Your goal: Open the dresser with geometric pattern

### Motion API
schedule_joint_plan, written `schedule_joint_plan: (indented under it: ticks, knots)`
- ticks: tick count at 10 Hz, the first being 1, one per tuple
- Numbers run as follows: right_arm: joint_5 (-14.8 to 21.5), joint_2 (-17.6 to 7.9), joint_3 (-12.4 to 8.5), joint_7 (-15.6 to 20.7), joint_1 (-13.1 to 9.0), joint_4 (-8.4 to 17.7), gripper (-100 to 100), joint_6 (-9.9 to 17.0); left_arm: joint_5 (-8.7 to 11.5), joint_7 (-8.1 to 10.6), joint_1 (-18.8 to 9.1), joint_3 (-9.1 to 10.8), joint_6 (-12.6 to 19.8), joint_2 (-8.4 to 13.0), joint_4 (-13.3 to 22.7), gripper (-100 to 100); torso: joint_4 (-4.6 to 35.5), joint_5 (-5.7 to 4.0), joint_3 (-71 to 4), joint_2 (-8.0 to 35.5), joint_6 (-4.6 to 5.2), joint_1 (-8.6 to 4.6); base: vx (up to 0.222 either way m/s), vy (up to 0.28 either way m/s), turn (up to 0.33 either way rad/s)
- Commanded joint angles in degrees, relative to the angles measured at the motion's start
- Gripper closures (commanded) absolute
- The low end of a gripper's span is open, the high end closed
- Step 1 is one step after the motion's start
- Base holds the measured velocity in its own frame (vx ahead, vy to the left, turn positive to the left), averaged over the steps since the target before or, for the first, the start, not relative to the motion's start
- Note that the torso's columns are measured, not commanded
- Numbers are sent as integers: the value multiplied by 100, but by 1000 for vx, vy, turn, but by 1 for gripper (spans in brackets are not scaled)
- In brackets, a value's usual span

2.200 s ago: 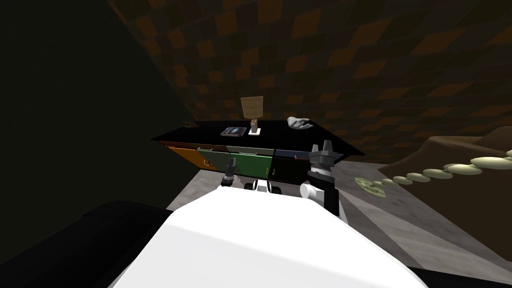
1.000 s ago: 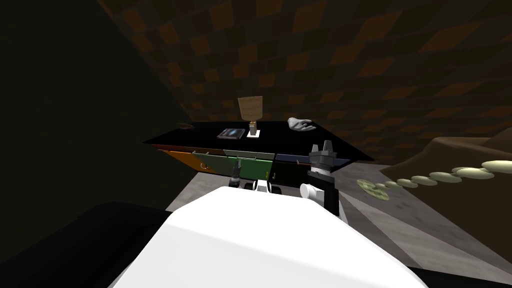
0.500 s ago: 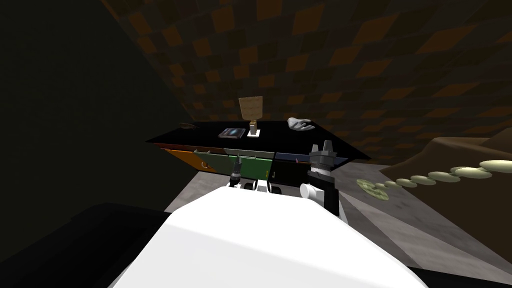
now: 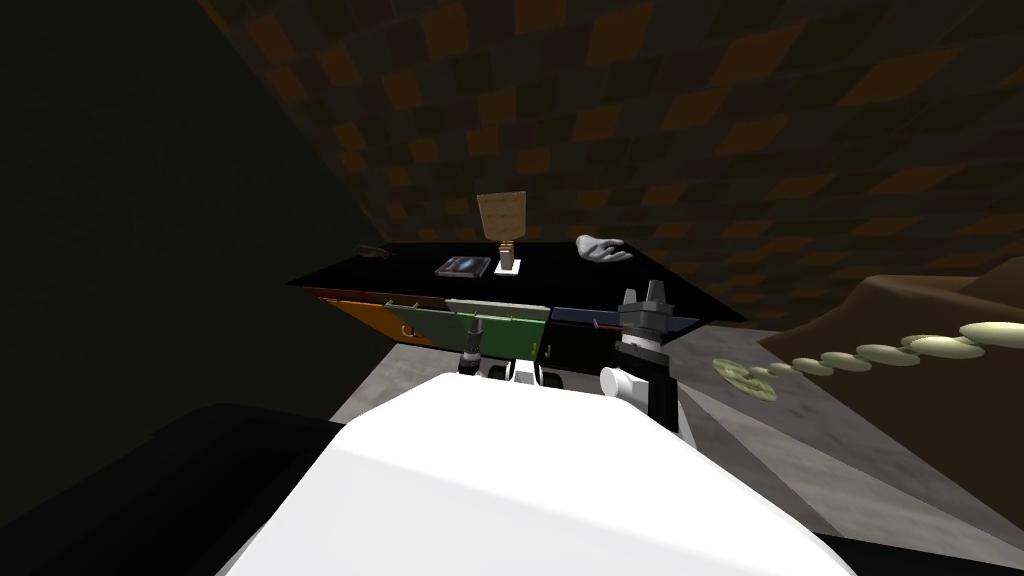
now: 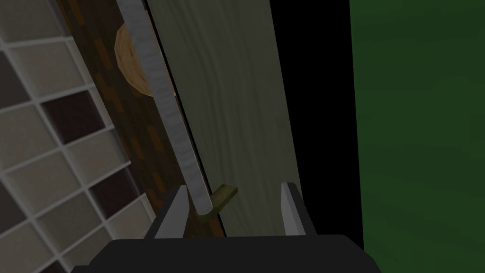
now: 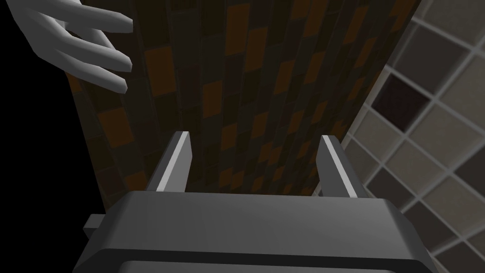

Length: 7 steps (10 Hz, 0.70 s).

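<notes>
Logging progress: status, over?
Left gripper open, straddling handle. Right gripper open, idle. Green drawer ajar. Nothing blocking.

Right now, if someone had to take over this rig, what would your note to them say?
Left tool: at the grey bar handle of the green drawer, level with the bar's end. It is open, not gripping.
Right tool: open and holding nothing, raised in front of the dresser's right end.
Dresser: straight ahead, with a black top and multicoloured fronts.
Done: the green drawer stands partly out of the front.
Left: probably close on the handle, draw the drawer further out, then let go.
</notes>
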Motion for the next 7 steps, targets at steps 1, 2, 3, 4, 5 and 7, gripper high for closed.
schedule_joint_plan:
  ticks: [1, 2, 3, 4, 5, 7]
  knots:
    - [0, 0, 0, 0, 0, 0, 0, 0, -16, -26, 136, -12, -320, -11, 164, 100, -7, 5, -3, -7, 1, 5, 25, 2, -19]
    - [0, 0, 0, 0, 0, 0, 0, 0, -20, -31, 182, -16, -398, -16, 199, 100, -14, 9, -6, -15, -2, 12, 23, 4, -8]
    - [0, 0, 0, 0, 0, 0, 0, 0, -9, -12, 129, -5, -324, -4, 156, 100, -15, 12, -11, -22, 0, 17, 7, 1, -1]
    - [0, 0, 0, 0, 0, 0, 0, 0, -7, 22, 65, -10, -110, 21, 1, 100, -10, 9, -10, -17, -2, 19, -95, -19, 41]
    - [0, 0, 0, 0, -1, 0, 0, 0, -5, 35, 42, -11, -31, 31, -54, 100, -1, 7, 7, 15, -3, 12, -172, 13, 36]
    - [0, 0, 0, 0, -3, 1, 0, 1, -1, 76, -28, -15, 204, 59, -217, 100, 2, 10, 11, 15, -2, 23, -177, -8, 20]
